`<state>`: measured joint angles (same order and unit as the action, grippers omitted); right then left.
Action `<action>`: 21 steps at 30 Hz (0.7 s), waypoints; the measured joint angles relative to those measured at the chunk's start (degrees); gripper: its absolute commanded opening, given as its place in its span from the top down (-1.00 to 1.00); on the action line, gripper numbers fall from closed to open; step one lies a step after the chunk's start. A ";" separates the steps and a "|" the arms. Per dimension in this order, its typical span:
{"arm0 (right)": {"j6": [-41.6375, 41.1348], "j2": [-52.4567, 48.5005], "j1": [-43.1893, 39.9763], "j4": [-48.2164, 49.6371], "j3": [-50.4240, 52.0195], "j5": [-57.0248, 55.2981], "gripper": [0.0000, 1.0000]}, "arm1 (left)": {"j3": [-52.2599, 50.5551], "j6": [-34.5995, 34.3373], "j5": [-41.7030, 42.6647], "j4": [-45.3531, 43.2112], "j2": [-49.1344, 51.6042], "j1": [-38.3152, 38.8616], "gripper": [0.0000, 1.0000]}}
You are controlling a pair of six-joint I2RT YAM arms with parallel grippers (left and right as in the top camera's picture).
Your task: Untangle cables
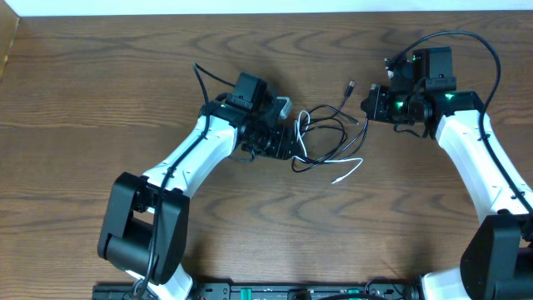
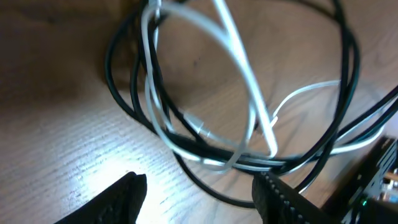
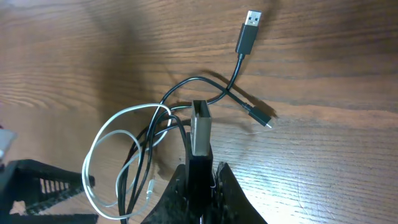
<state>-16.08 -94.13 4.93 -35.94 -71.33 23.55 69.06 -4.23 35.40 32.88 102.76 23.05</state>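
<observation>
The black cable (image 1: 331, 125) and the white cable (image 1: 351, 168) lie looped together on the wood table between my arms. My left gripper (image 1: 287, 140) is open at the left edge of the tangle. In the left wrist view a black cable (image 2: 115, 84) loop and white cable (image 2: 244, 70) strands lie just ahead of the open jaws (image 2: 202, 194). My right gripper (image 1: 372, 104) is at the tangle's right edge. In the right wrist view its jaws (image 3: 200, 165) are shut on a dark block with a grey end (image 3: 199, 127). The black cable (image 3: 234, 78) and white cable (image 3: 99, 142) loops lie beside it.
The black cable's USB plug (image 1: 351, 86) (image 3: 249, 30) lies free on the table, with its small plug (image 3: 263, 119) close by. The white cable's loose end (image 1: 340, 178) points toward the front. The table's (image 1: 100, 100) back edge meets a white wall.
</observation>
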 measured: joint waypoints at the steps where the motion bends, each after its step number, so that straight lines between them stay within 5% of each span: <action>1: 0.00 0.00 0.00 -0.07 0.00 0.00 0.97 | -0.48 0.76 0.20 -0.09 0.00 0.00 -0.19; 12: 0.00 0.00 0.00 -0.22 0.00 0.00 0.96 | -1.33 1.79 -3.43 -12.17 1.16 1.53 -0.05; 14: 0.00 0.00 0.00 -0.26 0.00 0.00 0.96 | -1.33 1.44 -4.22 -12.17 2.99 2.49 0.13; 15: 0.00 0.00 0.00 -0.26 0.00 0.00 0.95 | -1.33 1.38 -4.35 -12.20 3.80 2.86 0.63; 16: 0.00 0.00 0.00 -0.24 0.00 0.00 0.95 | -1.33 1.09 -4.55 -12.37 4.63 3.34 0.85; 21: 0.00 0.00 0.00 -0.26 0.00 -0.15 0.95 | -1.27 -0.92 -4.92 -16.79 4.81 3.34 0.85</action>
<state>-16.08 -94.13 4.93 -36.21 -71.33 23.40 67.79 -5.15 30.48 16.10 107.57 26.39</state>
